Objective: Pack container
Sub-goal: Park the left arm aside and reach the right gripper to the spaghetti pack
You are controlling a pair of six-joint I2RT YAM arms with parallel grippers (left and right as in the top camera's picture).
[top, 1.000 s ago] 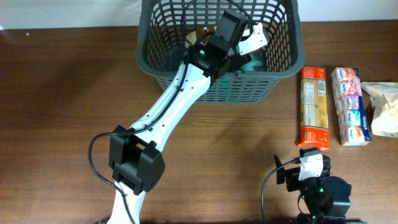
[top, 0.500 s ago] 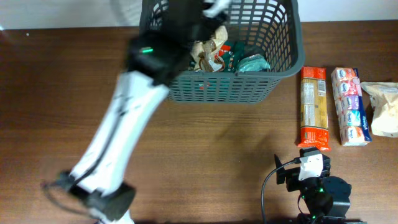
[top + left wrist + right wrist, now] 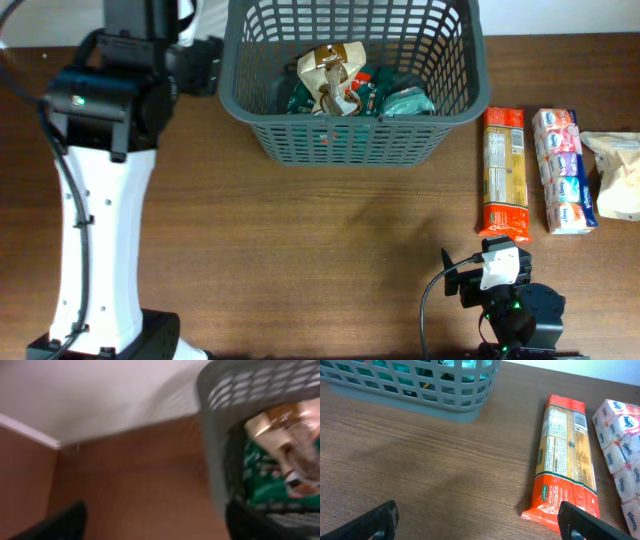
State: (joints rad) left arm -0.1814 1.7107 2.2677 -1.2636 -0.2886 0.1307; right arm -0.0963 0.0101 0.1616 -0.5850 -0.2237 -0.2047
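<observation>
Groceries already lie in the grey basket (image 3: 350,140), which stands at the far middle of the table (image 3: 300,260): a tan paper bag (image 3: 335,75) on top, with green packets (image 3: 405,100) beside and under it.

To the right of the basket, three things lie in a row on the table. An orange pasta packet (image 3: 503,170) is nearest the basket, a pink and purple pack of tissues (image 3: 567,170) lies just beside it, and a pale bag (image 3: 620,175) sits at the right edge.

The left arm reaches up the left side of the table. The left hand (image 3: 160,527) is held beside the basket's left wall, its fingers spread wide with nothing between them. That view is blurred, so its height above the table is hard to judge.

The right hand (image 3: 480,525) sits at the near right of the table, fingers wide apart and empty. It points toward the near end of the pasta packet, very close to it.
</observation>
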